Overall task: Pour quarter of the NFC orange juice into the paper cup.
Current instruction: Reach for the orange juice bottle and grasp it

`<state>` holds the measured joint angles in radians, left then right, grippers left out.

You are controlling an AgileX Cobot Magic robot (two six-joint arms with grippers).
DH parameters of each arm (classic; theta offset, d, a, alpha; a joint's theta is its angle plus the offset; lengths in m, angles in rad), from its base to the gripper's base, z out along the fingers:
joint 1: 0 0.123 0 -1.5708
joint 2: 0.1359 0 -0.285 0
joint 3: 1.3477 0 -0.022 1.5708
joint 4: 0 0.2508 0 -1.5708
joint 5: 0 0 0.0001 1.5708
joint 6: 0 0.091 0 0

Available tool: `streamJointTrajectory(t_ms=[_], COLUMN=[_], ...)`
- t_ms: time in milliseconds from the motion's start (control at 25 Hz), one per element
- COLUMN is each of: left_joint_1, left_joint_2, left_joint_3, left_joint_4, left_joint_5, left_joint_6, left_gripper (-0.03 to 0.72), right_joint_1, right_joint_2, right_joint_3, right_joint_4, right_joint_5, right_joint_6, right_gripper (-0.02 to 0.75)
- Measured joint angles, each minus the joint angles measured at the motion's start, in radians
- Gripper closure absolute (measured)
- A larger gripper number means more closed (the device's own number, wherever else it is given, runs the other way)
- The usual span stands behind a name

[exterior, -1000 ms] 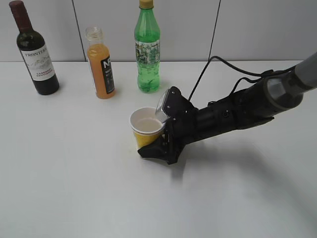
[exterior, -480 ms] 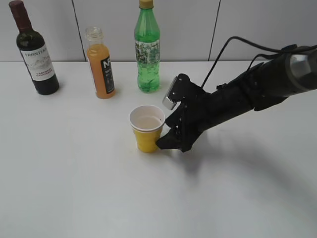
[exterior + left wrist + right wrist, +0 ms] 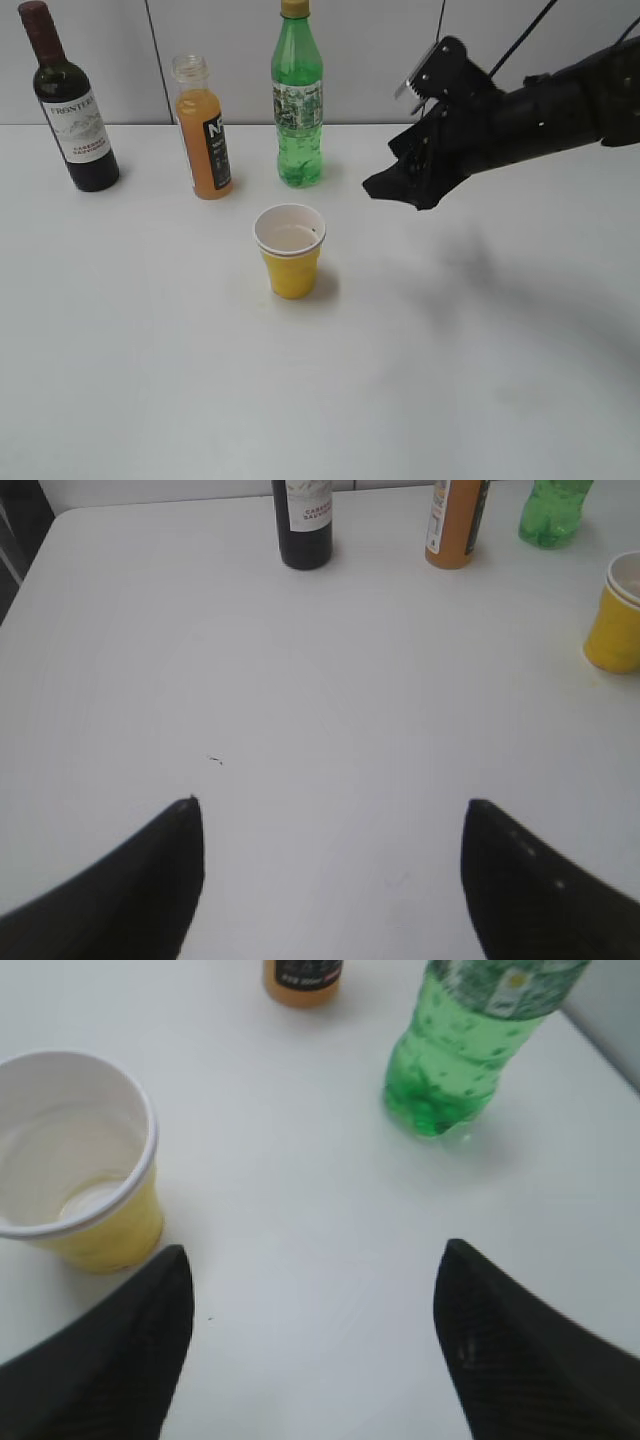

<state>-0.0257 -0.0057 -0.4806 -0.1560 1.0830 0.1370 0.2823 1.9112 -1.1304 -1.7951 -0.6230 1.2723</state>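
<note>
Bottles line the top of the exterior view: a dark wine bottle [image 3: 68, 100] at upper left, the NFC orange juice [image 3: 202, 128] just right of it with no cap on its clear neck, and a tall green bottle [image 3: 297, 95] near top centre. The paper cup [image 3: 290, 251] stands upright on the white surface [image 3: 150, 360] in the middle of the frame, below and between the juice and the green bottle, touching neither. The right gripper [image 3: 410, 180] hangs in the air at upper right, well apart from the cup.

Left wrist view: the left gripper [image 3: 330, 870] has its jaws spread wide along the bottom edge over bare surface, holding nothing. The wine bottle, juice and green bottle stand along the top edge, the cup at the right edge.

Right wrist view: the right gripper's jaws are spread wide and empty; the cup sits at left, its white bottom bare, the juice's base at the top edge.
</note>
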Motion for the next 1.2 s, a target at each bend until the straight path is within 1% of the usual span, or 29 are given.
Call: streamJointTrajectory(t_ms=[80,160,280,320,360,400,480,520,560,600,640,720,760,840,880,920,960,1000,1080,1200], left_joint_1=[0.0,0.0,0.0,0.0,0.0,0.0,0.0,0.0,0.0,0.0,0.0,0.0,0.0,0.0,0.0,0.0,0.0,0.0,0.0,0.0], left_joint_2=[0.0,0.0,0.0,0.0,0.0,0.0,0.0,0.0,0.0,0.0,0.0,0.0,0.0,0.0,0.0,0.0,0.0,0.0,0.0,0.0], left_joint_3=[0.0,0.0,0.0,0.0,0.0,0.0,0.0,0.0,0.0,0.0,0.0,0.0,0.0,0.0,0.0,0.0,0.0,0.0,0.0,0.001], left_joint_4=[0.0,0.0,0.0,0.0,0.0,0.0,0.0,0.0,0.0,0.0,0.0,0.0,0.0,0.0,0.0,0.0,0.0,0.0,0.0,0.0], left_joint_5=[0.0,0.0,0.0,0.0,0.0,0.0,0.0,0.0,0.0,0.0,0.0,0.0,0.0,0.0,0.0,0.0,0.0,0.0,0.0,0.0], left_joint_6=[0.0,0.0,0.0,0.0,0.0,0.0,0.0,0.0,0.0,0.0,0.0,0.0,0.0,0.0,0.0,0.0,0.0,0.0,0.0,0.0], left_gripper=[0.101,0.101,0.101,0.101,0.101,0.101,0.101,0.101,0.101,0.101,0.101,0.101,0.101,0.101,0.101,0.101,0.101,0.101,0.101,0.101], right_joint_1=[-0.018,-0.02,-0.021,-0.021,-0.021,-0.021,-0.022,-0.023,-0.023,-0.023,-0.023,-0.028,-0.04,-0.077,-0.102,-0.127,-0.144,-0.16,-0.173,-0.175], right_joint_2=[-0.044,-0.084,-0.136,-0.15,-0.162,-0.172,-0.196,-0.207,-0.218,-0.225,-0.226,-0.217,-0.203,-0.162,-0.134,-0.106,-0.086,-0.067,-0.057,-0.09], right_joint_3=[0.0,0.0,0.0,0.0,0.0,0.0,-0.006,-0.013,-0.022,-0.038,-0.062,-0.13,-0.182,-0.293,-0.357,-0.416,-0.467,-0.503,-0.56,-0.574], right_joint_4=[0.0,0.0,0.001,0.003,0.015,0.056,0.19,0.261,0.364,0.488,0.605,0.907,1.061,1.334,1.467,1.561,1.643,1.688,1.713,1.739], right_joint_5=[0.017,0.095,0.312,0.408,0.507,0.598,0.732,0.782,0.815,0.86,0.922,1.076,1.178,1.383,1.495,1.599,1.689,1.747,1.805,1.825], right_joint_6=[0.002,0.002,0.011,0.025,0.049,0.065,0.05,0.001,-0.081,-0.167,-0.294,-0.592,-0.716,-0.971,-1.054,-1.131,-1.184,-1.216,-1.245,-1.261], right_gripper=[0.146,0.146,0.146,0.146,0.146,0.146,0.146,0.146,0.147,0.146,0.146,0.146,0.146,0.146,0.146,0.146,0.147,0.147,0.147,0.147])
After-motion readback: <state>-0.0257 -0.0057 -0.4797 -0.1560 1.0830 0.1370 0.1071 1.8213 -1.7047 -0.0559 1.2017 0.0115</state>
